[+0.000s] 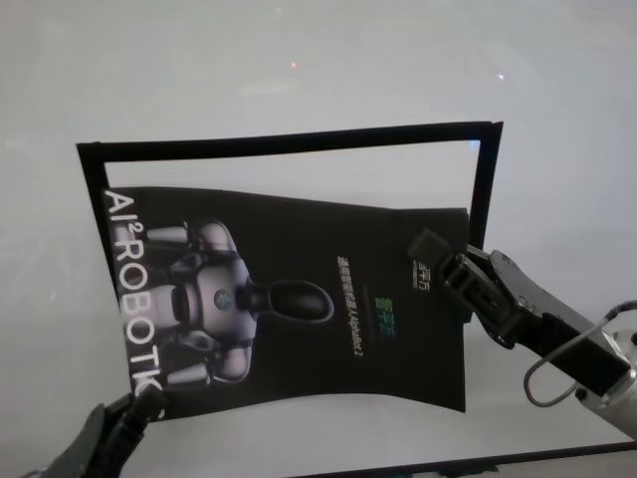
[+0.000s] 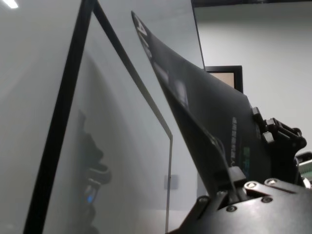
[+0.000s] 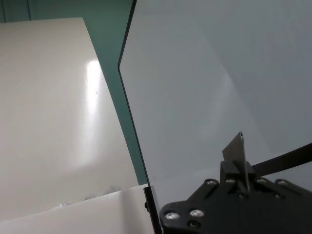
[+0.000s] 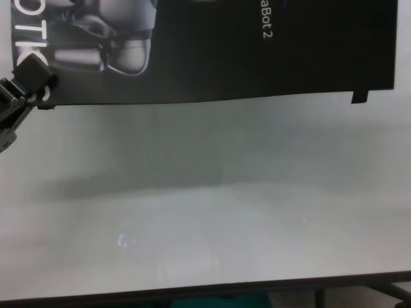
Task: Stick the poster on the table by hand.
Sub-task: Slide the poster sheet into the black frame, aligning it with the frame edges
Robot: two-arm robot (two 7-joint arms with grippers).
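Left claw (image 1: pixel 139 403): at the poster's near left corner, clenched on that corner just below the white letters.

Poster (image 1: pixel 299 299): black glossy sheet with a white-grey robot figure, big white letters down its left edge and small text toward its right. It is held above the bench (image 1: pixel 299 70), bowed and tilted, its near edge lifted clear of the surface in the chest view. It hangs over the tape outline (image 1: pixel 289 141), thin black strips that run along the poster's far side and down its right.

Right claw (image 1: pixel 446 261): at the poster's right edge, pinching it.
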